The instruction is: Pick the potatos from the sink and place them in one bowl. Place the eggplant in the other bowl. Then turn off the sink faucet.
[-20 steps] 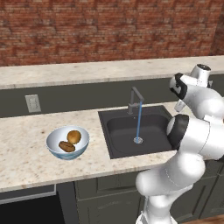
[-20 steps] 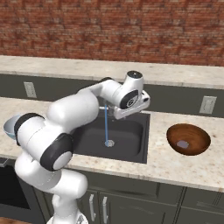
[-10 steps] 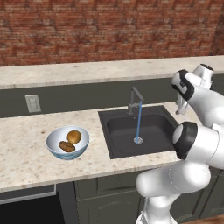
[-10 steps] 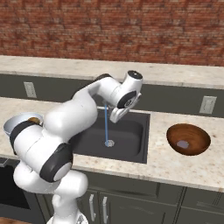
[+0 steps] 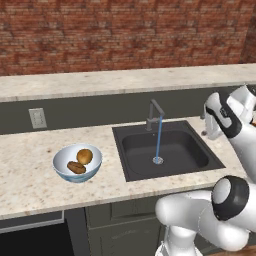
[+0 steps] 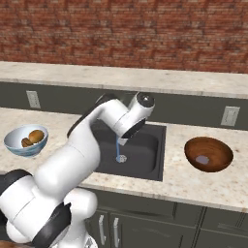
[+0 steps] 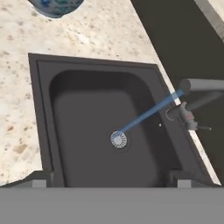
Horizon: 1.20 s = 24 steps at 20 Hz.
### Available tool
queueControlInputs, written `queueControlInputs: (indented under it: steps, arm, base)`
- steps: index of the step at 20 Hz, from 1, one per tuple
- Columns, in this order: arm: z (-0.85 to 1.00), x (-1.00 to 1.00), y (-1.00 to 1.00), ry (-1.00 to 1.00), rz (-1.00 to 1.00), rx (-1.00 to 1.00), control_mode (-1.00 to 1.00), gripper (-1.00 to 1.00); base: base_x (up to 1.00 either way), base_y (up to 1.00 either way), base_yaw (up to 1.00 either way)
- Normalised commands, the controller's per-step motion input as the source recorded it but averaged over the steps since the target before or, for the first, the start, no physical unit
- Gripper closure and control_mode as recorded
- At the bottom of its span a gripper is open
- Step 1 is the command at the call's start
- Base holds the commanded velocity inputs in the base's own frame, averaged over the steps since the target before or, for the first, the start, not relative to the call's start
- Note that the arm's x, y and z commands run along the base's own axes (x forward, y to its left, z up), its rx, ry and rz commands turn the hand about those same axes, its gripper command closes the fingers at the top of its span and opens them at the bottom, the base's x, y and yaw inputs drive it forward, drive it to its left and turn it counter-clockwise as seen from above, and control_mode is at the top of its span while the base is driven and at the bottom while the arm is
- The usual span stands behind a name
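Note:
Two brown potatos (image 5: 81,161) lie in the pale blue-white bowl (image 5: 61,167) on the counter left of the sink (image 5: 192,159); they also show as potatos (image 6: 32,138) in that bowl (image 6: 14,144). The grey eggplant (image 6: 202,159) sits in the dark brown bowl (image 6: 215,147), right of the sink (image 6: 147,150). Water runs from the sink faucet (image 5: 154,111) to the drain (image 7: 118,139). My gripper (image 7: 111,179) hangs open and empty above the basin (image 7: 83,109), with the faucet (image 7: 199,85) to its left. It also shows at the sink's right side as the gripper (image 5: 212,131).
The faucet's small lever (image 7: 193,124) sticks out by the post at the basin's edge. Speckled counter (image 5: 30,185) surrounds the sink, with a dark backsplash and a wall socket (image 5: 37,118) behind. A second socket (image 6: 230,116) is behind the brown bowl.
The arm has folded differently, its elbow dropping low and forward. The hand has sunk a little over the sink's right side. The jaws stay open and nothing else has moved.

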Motion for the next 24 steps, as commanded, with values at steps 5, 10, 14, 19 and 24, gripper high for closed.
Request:
queueControlInputs:
  steps: [5, 10, 14, 19, 24]
  arm:
    - [0.04, 0.01, 0.01, -0.23, -0.01, 0.12, -1.0, -1.0]
    - [0.22, 0.03, 0.0, -0.03, 0.0, 0.23, -1.0, -1.0]
    - [0.14, 0.0, -0.03, 0.0, 0.0, 0.25, -1.0, -1.0]
    - [0.0, 0.03, -0.25, 0.0, 0.04, 0.22, -1.0, -1.0]
    - [-0.02, 0.24, -0.06, 0.0, 0.01, 0.19, -1.0, -1.0]
  base:
    - [0.0, 0.0, 0.0]
    - [0.0, 0.0, 0.0]
    - [0.0, 0.0, 0.0]
    - [0.0, 0.0, 0.0]
    - [0.0, 0.0, 0.0]
